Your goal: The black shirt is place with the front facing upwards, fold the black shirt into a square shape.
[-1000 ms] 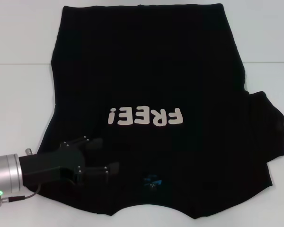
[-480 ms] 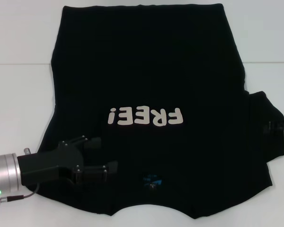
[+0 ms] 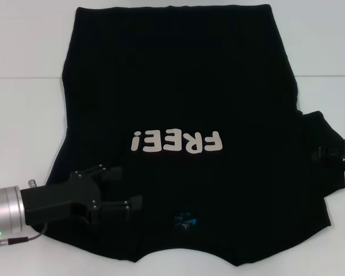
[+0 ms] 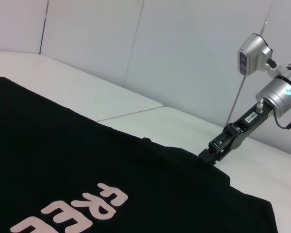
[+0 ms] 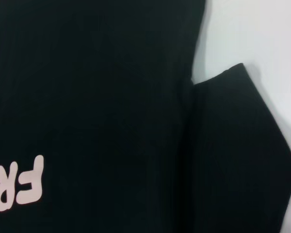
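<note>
The black shirt (image 3: 178, 86) lies flat on the white table (image 3: 23, 115), front up, with its off-white "FREE!" print (image 3: 178, 141) and blue neck label (image 3: 184, 220) toward me. My left gripper (image 3: 128, 187) is open and empty, low over the shirt's near left shoulder. My right gripper (image 3: 333, 154) reaches in from the right edge over the shirt's right sleeve (image 3: 322, 184); it also shows in the left wrist view (image 4: 213, 153) at the sleeve's edge. The shirt fills the lower part of the left wrist view (image 4: 63, 160) and most of the right wrist view (image 5: 97, 97), where the sleeve (image 5: 233, 155) sticks out.
The shirt's hem reaches the table's far side. Bare white table shows to the left (image 3: 23, 144) and right (image 3: 328, 92) of the shirt. A white wall (image 4: 184, 58) stands behind the table.
My right gripper has moved in leftward from the right edge and now sits over the right sleeve. My left gripper has hardly moved. The shirt lies as before.
</note>
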You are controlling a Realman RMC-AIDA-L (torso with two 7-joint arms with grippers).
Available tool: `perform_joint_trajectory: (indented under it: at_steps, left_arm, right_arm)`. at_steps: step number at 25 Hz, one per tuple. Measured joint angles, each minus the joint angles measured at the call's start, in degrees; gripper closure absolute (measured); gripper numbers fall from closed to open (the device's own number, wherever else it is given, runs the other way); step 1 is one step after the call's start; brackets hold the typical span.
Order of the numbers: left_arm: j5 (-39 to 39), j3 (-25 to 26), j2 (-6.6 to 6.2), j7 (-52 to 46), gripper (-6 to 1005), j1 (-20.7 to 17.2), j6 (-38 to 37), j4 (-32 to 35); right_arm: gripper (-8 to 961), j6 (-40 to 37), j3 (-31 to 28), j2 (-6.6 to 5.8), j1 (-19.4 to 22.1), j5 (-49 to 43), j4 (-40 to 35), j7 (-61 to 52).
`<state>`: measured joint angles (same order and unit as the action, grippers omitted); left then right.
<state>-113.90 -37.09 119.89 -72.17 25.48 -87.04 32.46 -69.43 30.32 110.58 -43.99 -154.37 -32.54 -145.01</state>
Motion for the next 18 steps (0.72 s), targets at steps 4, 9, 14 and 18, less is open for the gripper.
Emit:
perform_joint_trajectory:
  at_steps: [4, 9, 14, 18]
  left_arm:
    - [0.00, 0.00, -0.02, -0.08, 50, 0.00, -0.01, 0.00]
    - [0.00, 0.00, -0.01, -0.09, 50, 0.00, 0.00, -0.03]
    - [0.00, 0.00, -0.01, -0.15, 49, 0.00, 0.00, -0.03]
    - [0.00, 0.00, -0.01, -0.17, 49, 0.00, 0.01, -0.03]
  right_arm:
    - [53, -0.01, -0.02, 0.08, -0.31, 0.36, 0.42, 0.00]
    - [53, -0.47, -0.06, -0.03, -0.43, 1.15, 0.38, 0.09]
    - [54, -0.66, -0.02, -0.43, 0.08, 1.18, 0.58, 0.16]
    - [54, -0.81, -0.03, -0.90, 1.08, 1.18, 0.13, 0.02]
